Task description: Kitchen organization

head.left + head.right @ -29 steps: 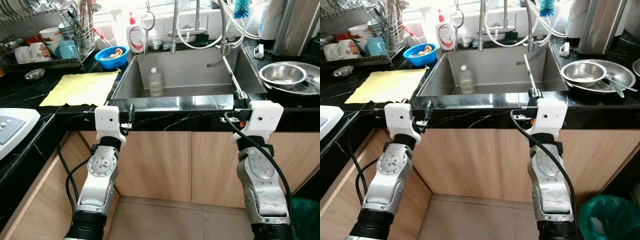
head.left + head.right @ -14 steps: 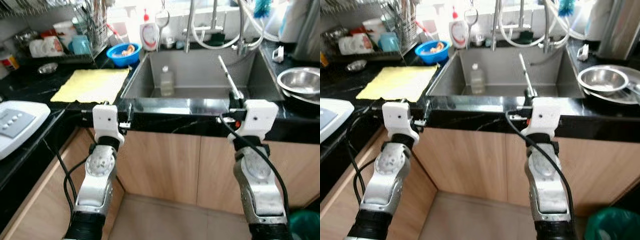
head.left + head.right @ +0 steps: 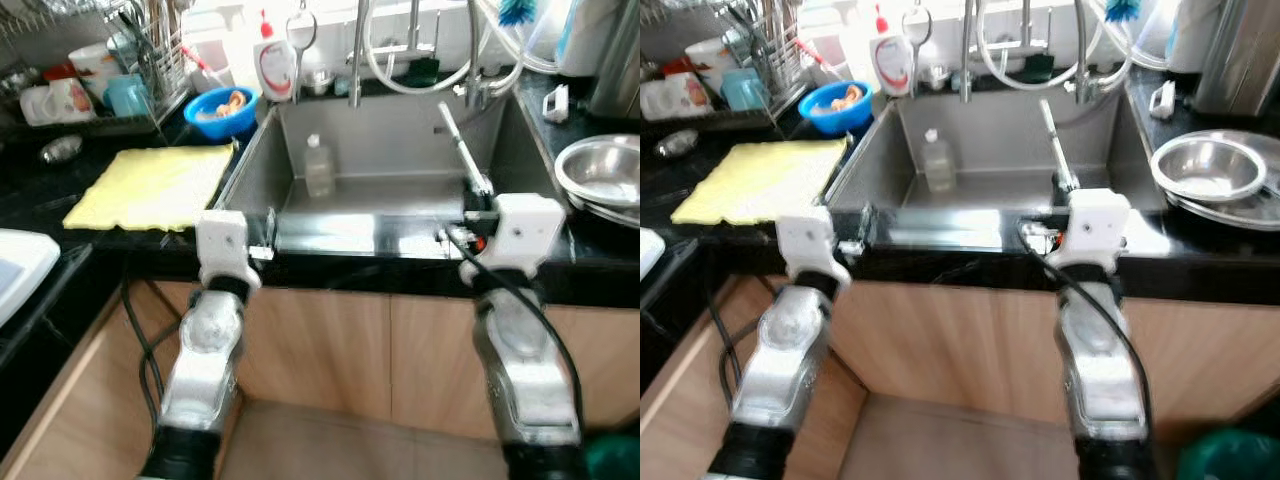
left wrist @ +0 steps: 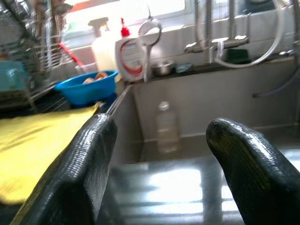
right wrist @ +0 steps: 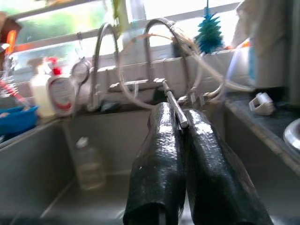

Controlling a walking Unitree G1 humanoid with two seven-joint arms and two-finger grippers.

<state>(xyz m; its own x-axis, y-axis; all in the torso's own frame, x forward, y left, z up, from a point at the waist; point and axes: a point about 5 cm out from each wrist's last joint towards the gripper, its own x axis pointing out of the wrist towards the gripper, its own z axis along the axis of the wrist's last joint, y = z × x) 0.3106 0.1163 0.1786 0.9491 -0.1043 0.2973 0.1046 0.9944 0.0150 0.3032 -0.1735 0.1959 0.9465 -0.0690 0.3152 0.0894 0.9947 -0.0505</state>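
Both arms are held at the front edge of the sink (image 3: 400,150).
Head views: a clear bottle (image 3: 319,168) is seen standing inside the sink, near a yellow cloth (image 3: 150,186). Left wrist: the left gripper (image 4: 159,164) is spread wide, empty. Right wrist: the right gripper (image 5: 185,136) is pressed closed, a thin metal utensil gripped.

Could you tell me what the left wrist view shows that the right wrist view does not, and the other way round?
The left wrist view alone shows the flat yellow cloth on the counter, with the left gripper open.

The right wrist view alone shows the teal bottle brush by the window, and the right gripper shut on a thin metal utensil.

Both show the clear plastic bottle standing in the steel sink, the round blue plastic bowl, the white dish soap bottle with a red cap and the looped tap hoses.
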